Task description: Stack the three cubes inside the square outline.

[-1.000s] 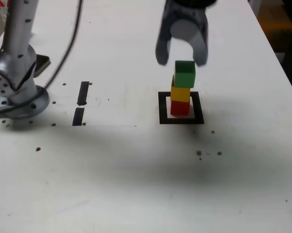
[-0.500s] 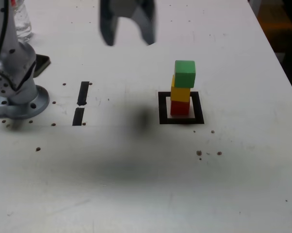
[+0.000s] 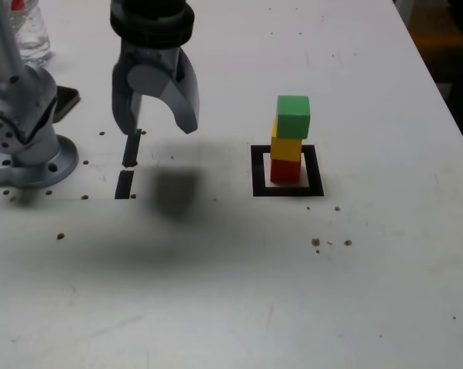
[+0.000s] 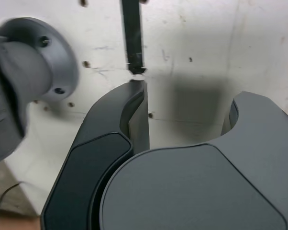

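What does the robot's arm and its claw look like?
The gripper is a dark grey claw with two thick, curved fingers and a paler grey round patch between them. Above it sits a black ring-shaped collar. The arm's silver metal base is round, with small bolt holes, and a thin black cable runs near it.

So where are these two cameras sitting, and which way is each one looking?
Exterior view: off the arm, above the white table, looking down at the cube stack in the square outline; shows the arm's base and the open tool.
Wrist view: on the wrist, looking down past the tool at the table.
Shared: the tool, the base, a black tape strip.
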